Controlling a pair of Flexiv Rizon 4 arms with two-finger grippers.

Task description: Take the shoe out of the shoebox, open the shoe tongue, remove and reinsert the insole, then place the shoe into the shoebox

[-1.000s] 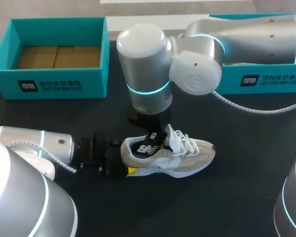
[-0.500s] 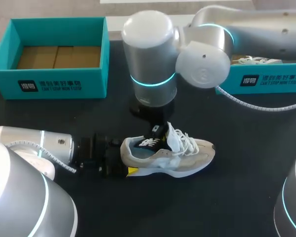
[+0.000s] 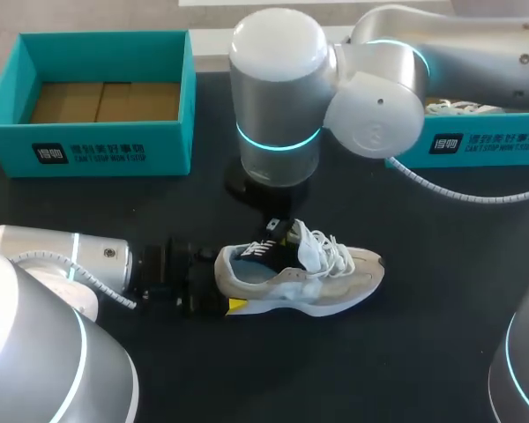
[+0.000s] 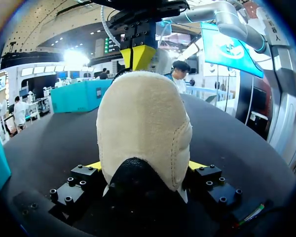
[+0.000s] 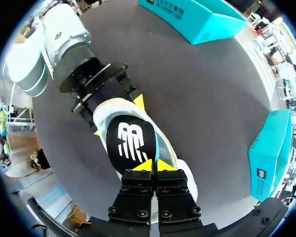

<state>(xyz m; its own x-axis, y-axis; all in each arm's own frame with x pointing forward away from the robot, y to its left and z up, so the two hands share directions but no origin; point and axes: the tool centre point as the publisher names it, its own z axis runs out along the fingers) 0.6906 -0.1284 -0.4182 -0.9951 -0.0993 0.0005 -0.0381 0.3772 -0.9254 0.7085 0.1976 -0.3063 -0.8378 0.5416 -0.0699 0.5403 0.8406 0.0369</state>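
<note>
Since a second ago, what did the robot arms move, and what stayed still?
The right gripper, shut on the black insole, has risen almost straight up, lifting the insole partly out of the shoe. The shoe stayed where it was, with the left gripper still clamped on its heel. The teal shoebox did not move.

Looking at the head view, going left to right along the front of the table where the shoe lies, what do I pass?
left arm → left gripper → shoe
</note>
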